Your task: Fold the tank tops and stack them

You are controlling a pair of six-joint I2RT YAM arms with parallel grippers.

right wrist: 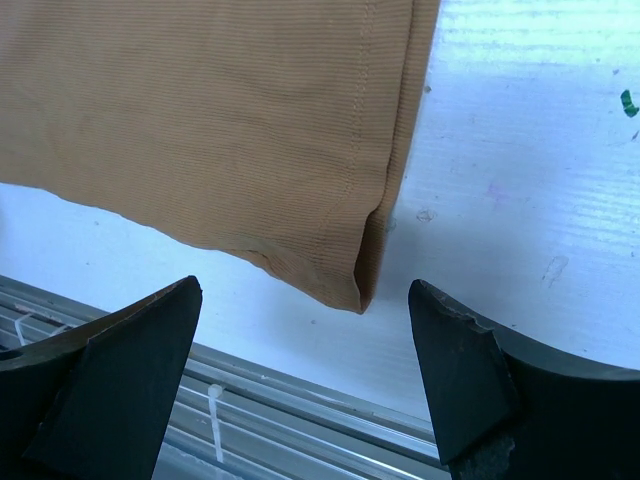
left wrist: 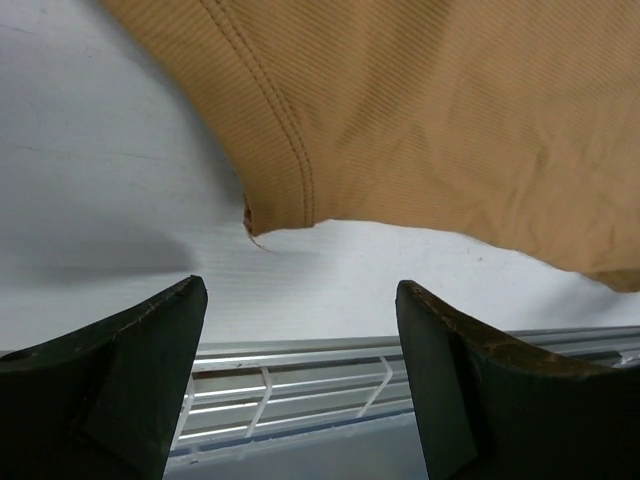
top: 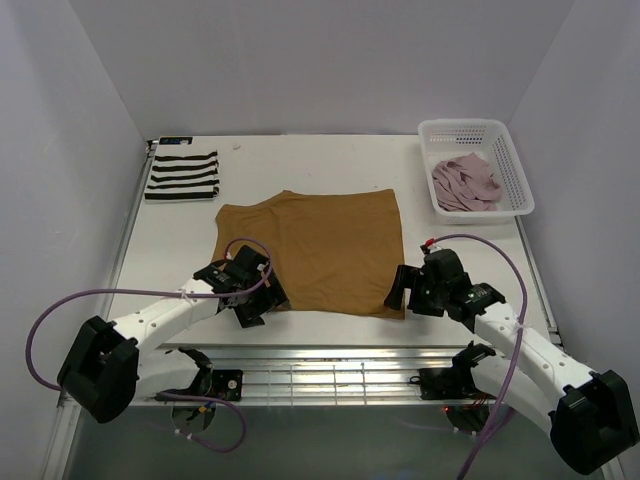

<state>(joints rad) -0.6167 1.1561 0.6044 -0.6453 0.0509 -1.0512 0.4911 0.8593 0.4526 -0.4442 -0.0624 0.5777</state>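
Note:
The tan-brown tank top [top: 315,250] lies flat in the middle of the table. My left gripper [top: 262,305] is open and empty just off its near left corner, which shows in the left wrist view [left wrist: 290,190]. My right gripper [top: 402,290] is open and empty at its near right corner, which shows in the right wrist view [right wrist: 355,280]. The striped tank top [top: 182,175] lies folded at the back left. The pink tank top [top: 464,182] lies crumpled in the basket.
A white mesh basket [top: 510,150] stands at the back right. The table's near edge is a metal rail [top: 320,375], also in both wrist views [left wrist: 300,370] [right wrist: 290,400]. White walls close in the table on three sides.

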